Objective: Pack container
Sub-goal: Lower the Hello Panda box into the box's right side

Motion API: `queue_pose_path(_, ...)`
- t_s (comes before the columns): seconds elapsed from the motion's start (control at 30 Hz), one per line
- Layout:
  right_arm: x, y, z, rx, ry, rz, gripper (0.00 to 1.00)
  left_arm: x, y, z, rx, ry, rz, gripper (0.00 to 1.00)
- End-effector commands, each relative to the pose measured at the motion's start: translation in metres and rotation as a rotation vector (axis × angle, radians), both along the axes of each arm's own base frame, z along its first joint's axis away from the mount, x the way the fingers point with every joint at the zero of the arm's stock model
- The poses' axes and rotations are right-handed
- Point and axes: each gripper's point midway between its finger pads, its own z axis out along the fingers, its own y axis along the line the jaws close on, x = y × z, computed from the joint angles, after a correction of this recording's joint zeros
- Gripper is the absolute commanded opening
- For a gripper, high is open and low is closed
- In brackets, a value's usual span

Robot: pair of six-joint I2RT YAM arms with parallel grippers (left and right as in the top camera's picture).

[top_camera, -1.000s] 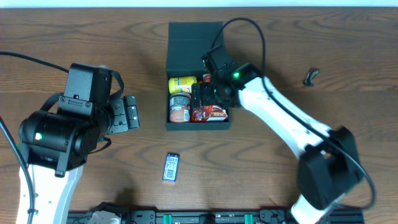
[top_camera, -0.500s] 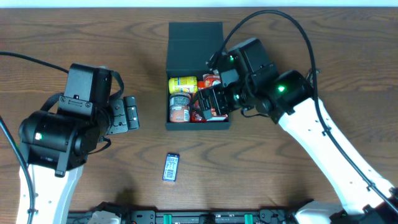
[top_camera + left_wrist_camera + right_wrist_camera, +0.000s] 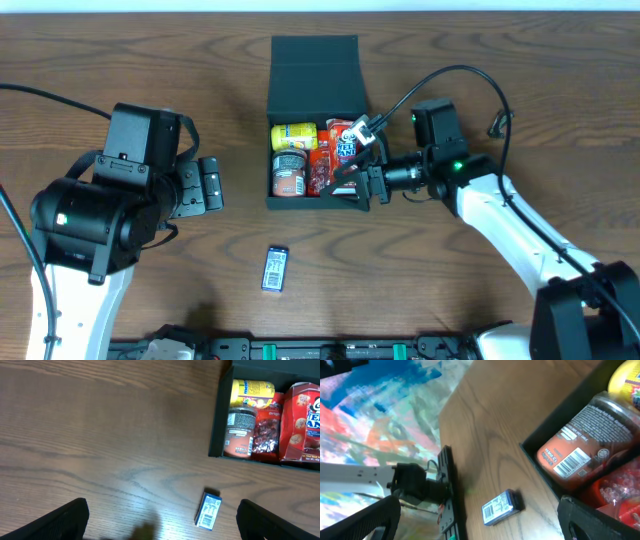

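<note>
1. The right gripper is spread wide and holds nothing. It hangs at the right wall of the dark teal-black matte square cardboard container, which lies directly ahead of its fingertips.
2. The container's hinged flap lid lies open, flat on the brown wood-grain table, on the far side of the box from the arms.
3. Just ahead of the right gripper's fingers, inside the box, stands a red and blue cookie packet with a red bag of small dark-red pieces beside it.
4. Further from that gripper, against the opposite wall, a yellow cylindrical can and a brown jar with a barcode label lie on their sides.
5. The left gripper is also wide open and empty. It sits well apart from the container, which lies off toward its front right.
6. A small blue and white rectangular packet lies flat on the table ahead of the left gripper, outside the box and near its front wall.
7. Behind the right gripper, a small dark clip-like piece rests on the table; what it is cannot be told.
</note>
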Motion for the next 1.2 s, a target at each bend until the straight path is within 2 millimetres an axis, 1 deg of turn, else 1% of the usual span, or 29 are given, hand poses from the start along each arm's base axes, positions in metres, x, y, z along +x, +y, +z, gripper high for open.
queue_pose_path(0.0,0.0,0.002,0.002,0.052,0.098,-0.003,0.99,0.0,0.0,0.001,0.007,-0.006,-0.017,0.95)
queue_pose_path(0.1,0.004,0.004,-0.007,0.049,0.13,-0.01,0.99,0.0,-0.002,0.001,-0.002,-0.004,-0.021,0.95)
queue_pose_path(0.37,0.009,0.01,-0.047,0.044,0.245,0.01,0.99,0.001,-0.002,0.001,-0.003,-0.009,-0.022,0.95)
queue_pose_path(0.6,0.016,0.011,-0.074,0.02,0.301,-0.01,0.99,0.001,-0.003,0.002,-0.003,-0.011,-0.022,0.95)
queue_pose_path(0.63,0.016,0.011,-0.074,0.021,0.301,-0.009,0.99,0.001,-0.003,0.002,-0.003,-0.011,-0.022,0.95)
queue_pose_path(0.67,0.016,0.012,-0.071,0.031,0.295,-0.001,0.99,0.001,-0.003,0.002,-0.003,-0.011,-0.022,0.95)
queue_pose_path(0.73,0.011,0.015,-0.049,0.126,0.255,0.08,0.99,0.001,-0.003,0.002,-0.003,-0.011,-0.022,0.95)
queue_pose_path(0.77,0.008,0.016,-0.035,0.173,0.237,0.122,0.99,0.001,-0.003,0.002,-0.003,-0.011,-0.022,0.95)
queue_pose_path(0.87,0.016,0.02,0.007,0.238,0.153,0.142,0.99,0.001,-0.002,0.002,-0.003,-0.011,-0.022,0.95)
queue_pose_path(0.93,0.021,0.021,0.044,0.282,0.055,0.139,0.99,0.001,-0.002,0.002,-0.003,-0.011,-0.022,0.95)
queue_pose_path(0.97,0.022,0.02,0.058,0.298,0.029,0.125,0.99,0.001,-0.002,0.002,-0.003,-0.011,-0.022,0.95)
queue_pose_path(1.0,0.024,0.02,0.066,0.307,0.018,0.114,0.99,0.001,-0.002,0.002,-0.003,-0.011,-0.022,0.95)
queue_pose_path(1.07,0.027,0.019,0.069,0.311,0.038,0.095,0.99,0.001,-0.003,0.002,-0.004,-0.011,-0.022,0.95)
queue_pose_path(1.17,0.03,0.019,0.055,0.29,0.09,0.078,0.99,0.001,-0.003,0.002,-0.004,-0.011,-0.022,0.95)
